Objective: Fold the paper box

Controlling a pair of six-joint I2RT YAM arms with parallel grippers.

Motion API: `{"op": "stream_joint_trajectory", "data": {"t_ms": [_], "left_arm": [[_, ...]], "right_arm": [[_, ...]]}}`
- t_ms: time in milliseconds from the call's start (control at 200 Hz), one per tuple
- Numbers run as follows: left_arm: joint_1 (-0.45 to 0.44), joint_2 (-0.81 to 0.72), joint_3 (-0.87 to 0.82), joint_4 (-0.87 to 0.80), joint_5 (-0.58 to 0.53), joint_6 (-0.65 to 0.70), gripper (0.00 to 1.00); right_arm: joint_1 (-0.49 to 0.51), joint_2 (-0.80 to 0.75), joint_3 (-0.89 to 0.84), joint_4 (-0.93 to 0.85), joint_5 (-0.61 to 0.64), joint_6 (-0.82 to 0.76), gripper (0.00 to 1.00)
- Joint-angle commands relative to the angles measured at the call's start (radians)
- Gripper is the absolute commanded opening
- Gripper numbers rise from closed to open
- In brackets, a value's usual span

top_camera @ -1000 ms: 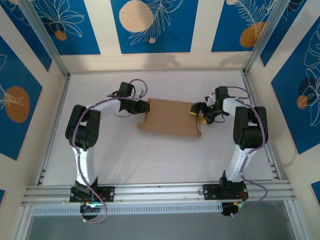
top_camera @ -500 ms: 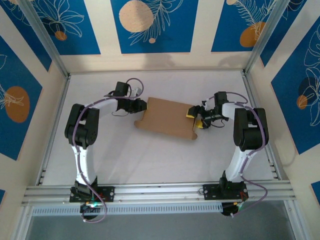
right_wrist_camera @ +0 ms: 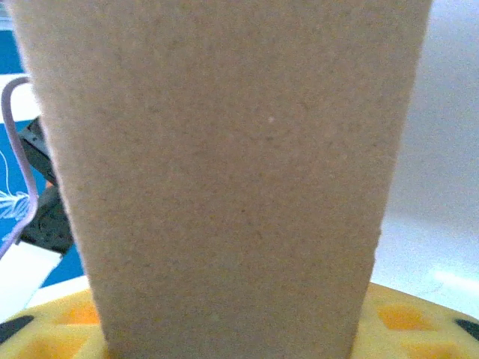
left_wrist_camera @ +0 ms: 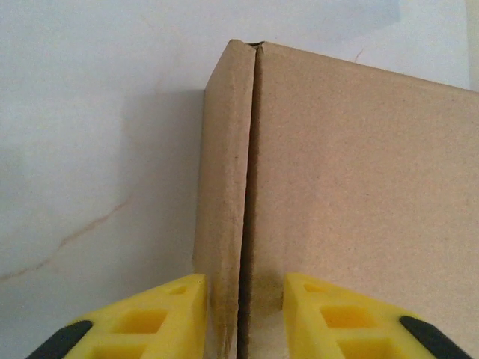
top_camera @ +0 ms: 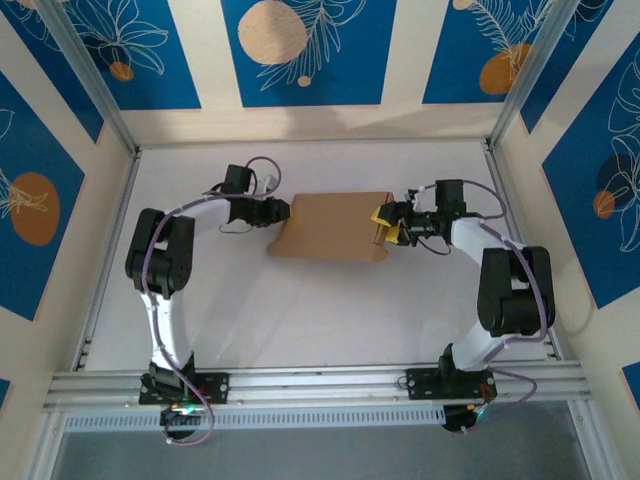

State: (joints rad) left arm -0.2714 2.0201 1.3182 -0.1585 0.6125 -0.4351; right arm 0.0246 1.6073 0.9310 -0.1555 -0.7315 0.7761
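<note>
Lengthwise, the paper box (top_camera: 330,225) runs left-right.

We identify this as a robotics lab test cell: a white table (top_camera: 300,310) is enclosed by an aluminium frame (top_camera: 91,85), with a slotted rail (top_camera: 320,382) along its near edge. The left arm (top_camera: 170,330) and right arm (top_camera: 478,325) are bolted to that rail, with cables (top_camera: 190,425) exposed at their bases. The walls (top_camera: 300,50) carry blue panels printed with leaf outlines and orange discs.
</note>
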Motion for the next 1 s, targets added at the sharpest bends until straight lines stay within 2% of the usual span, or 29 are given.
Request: {"op": "stream_joint_trajectory", "data": {"t_ms": [0,40,195,330,405,460,525,615,785,890,995], "left_arm": [[-0.008,-0.073,-0.038,-0.134,-0.035,0.041,0.40],[-0.008,-0.105,-0.037,-0.152,-0.049,0.057,0.46],[-0.009,-0.276,-0.052,-0.207,-0.154,0.134,0.59],[-0.048,-0.517,-0.178,-0.092,-0.292,0.247,0.66],[-0.139,-0.665,-0.269,-0.003,-0.396,0.431,0.78],[-0.232,-0.752,-0.347,0.054,-0.477,0.631,0.89],[-0.314,-0.826,-0.436,0.107,-0.466,0.812,0.93],[-0.391,-0.902,-0.507,0.129,-0.470,0.967,0.97],[-0.542,-0.903,-0.525,0.089,-0.556,1.181,1.00],[-0.650,-0.821,-0.578,0.196,-0.721,1.308,1.00],[-0.690,-0.753,-0.603,0.322,-0.808,1.349,0.99]], "right_arm": [[0.019,-0.042,0.039,-0.125,0.008,0.016,0.50],[0.024,-0.049,0.051,-0.168,0.021,-0.002,0.49],[0.032,-0.093,0.049,-0.256,0.064,0.004,0.44],[0.023,-0.116,0.042,-0.302,0.086,0.083,0.34],[0.019,-0.116,0.031,-0.303,0.057,0.140,0.31],[0.020,-0.123,0.012,-0.271,0.028,0.175,0.31],[0.024,-0.136,-0.012,-0.244,0.010,0.203,0.31],[0.026,-0.148,-0.029,-0.232,-0.019,0.221,0.31],[0.032,-0.180,-0.061,-0.180,-0.059,0.268,0.31],[0.035,-0.185,-0.078,-0.140,-0.089,0.299,0.31],[0.036,-0.186,-0.100,-0.108,-0.108,0.323,0.31]]}}
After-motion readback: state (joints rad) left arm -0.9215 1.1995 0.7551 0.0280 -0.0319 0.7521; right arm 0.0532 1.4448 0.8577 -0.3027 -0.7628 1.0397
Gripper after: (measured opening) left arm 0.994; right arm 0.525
